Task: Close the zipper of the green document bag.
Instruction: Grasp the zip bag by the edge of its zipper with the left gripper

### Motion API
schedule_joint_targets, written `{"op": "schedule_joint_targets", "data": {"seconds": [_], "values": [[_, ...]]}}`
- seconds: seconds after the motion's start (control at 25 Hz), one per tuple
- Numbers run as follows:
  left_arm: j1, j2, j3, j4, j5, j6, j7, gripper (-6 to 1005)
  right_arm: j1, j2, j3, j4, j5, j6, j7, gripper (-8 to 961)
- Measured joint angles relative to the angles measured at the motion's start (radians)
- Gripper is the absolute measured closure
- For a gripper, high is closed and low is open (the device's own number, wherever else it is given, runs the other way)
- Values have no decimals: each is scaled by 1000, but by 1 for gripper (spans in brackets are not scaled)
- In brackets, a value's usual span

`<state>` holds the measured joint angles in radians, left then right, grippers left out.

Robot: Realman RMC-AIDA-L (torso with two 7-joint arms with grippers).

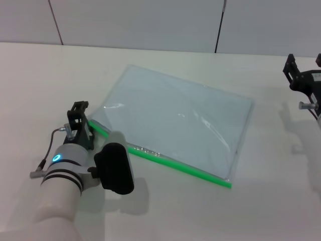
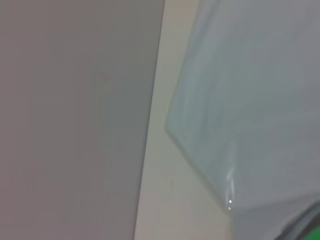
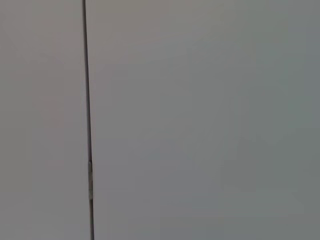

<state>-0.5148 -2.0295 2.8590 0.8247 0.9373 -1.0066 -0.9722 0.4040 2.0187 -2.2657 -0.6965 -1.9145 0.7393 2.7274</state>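
The green document bag (image 1: 175,118) lies flat on the white table, a pale-blue translucent pouch turned at an angle. Its zipper (image 1: 175,164) is the bright green strip along the near long edge. I cannot make out the slider tab. My left gripper (image 1: 83,123) sits low at the zipper's left end, right by the bag's near-left corner. The left wrist view shows a corner of the bag (image 2: 250,100) and a sliver of the green zipper (image 2: 314,231). My right gripper (image 1: 305,68) is parked at the far right, open, well away from the bag.
The white table (image 1: 45,80) spreads around the bag, with a grey panelled wall (image 1: 150,20) behind it. The right wrist view shows only the wall (image 3: 200,120) and one of its seams.
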Motion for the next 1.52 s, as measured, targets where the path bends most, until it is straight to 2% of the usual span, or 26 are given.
{"op": "schedule_joint_targets", "data": {"seconds": [1.4, 1.52], "values": [[-8, -3, 1, 0, 48, 82, 120, 400, 2, 3, -2, -5, -1, 3, -9, 241], [-8, -3, 2, 0, 48, 91, 131, 461, 2, 3, -2, -6, -1, 3, -9, 242]]}}
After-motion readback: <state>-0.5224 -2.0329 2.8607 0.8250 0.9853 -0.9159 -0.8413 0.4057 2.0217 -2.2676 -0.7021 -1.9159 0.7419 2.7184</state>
